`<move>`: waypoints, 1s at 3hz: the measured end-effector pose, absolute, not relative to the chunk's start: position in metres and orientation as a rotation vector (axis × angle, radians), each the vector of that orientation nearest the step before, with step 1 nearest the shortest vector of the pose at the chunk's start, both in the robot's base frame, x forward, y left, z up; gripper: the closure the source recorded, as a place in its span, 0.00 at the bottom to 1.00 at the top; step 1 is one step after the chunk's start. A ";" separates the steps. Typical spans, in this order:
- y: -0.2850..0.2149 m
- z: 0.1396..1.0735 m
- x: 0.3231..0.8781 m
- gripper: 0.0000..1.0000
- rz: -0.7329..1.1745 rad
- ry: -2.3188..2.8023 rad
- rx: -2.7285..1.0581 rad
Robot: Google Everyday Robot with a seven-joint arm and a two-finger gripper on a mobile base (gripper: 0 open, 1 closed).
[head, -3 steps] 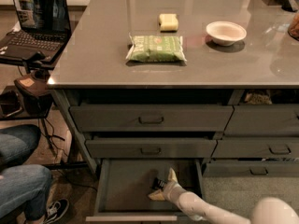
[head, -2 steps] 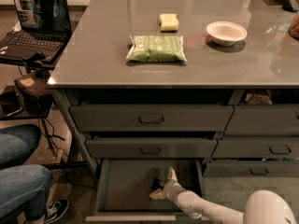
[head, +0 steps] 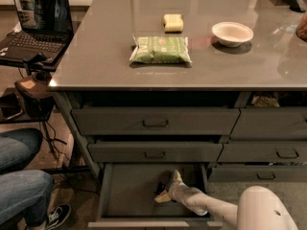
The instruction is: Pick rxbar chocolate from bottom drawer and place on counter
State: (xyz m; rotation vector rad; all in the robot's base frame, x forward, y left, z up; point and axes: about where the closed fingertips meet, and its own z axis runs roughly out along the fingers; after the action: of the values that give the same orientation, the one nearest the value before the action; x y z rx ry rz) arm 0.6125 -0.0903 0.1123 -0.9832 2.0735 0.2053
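The bottom drawer (head: pixel 129 195) is pulled out below two handled drawers. My gripper (head: pixel 166 189) is down inside it, near the middle of the floor, on a white arm that reaches in from the lower right. A small dark thing (head: pixel 160 188) lies right at the gripper; it looks like the rxbar chocolate, but most of it is hidden. The grey counter (head: pixel 96 56) spreads above the drawers.
On the counter lie a green packet (head: pixel 160 50), a yellow block (head: pixel 173 22) and a white bowl (head: pixel 232 33). A laptop (head: pixel 38 18) sits on a side stand at the left. A seated person's legs (head: pixel 21 186) are at the lower left.
The white arm's elbow has shifted a little to the left. The gripper stays at about the same spot in the drawer.
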 end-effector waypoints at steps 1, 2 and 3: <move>-0.086 0.107 0.612 0.00 0.251 2.081 -0.992; -0.086 0.107 0.612 0.00 0.251 2.081 -0.992; -0.086 0.107 0.612 0.19 0.251 2.081 -0.992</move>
State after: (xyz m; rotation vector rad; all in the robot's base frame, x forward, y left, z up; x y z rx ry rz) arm 0.6118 -0.0856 0.1073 -0.9921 2.0814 0.2514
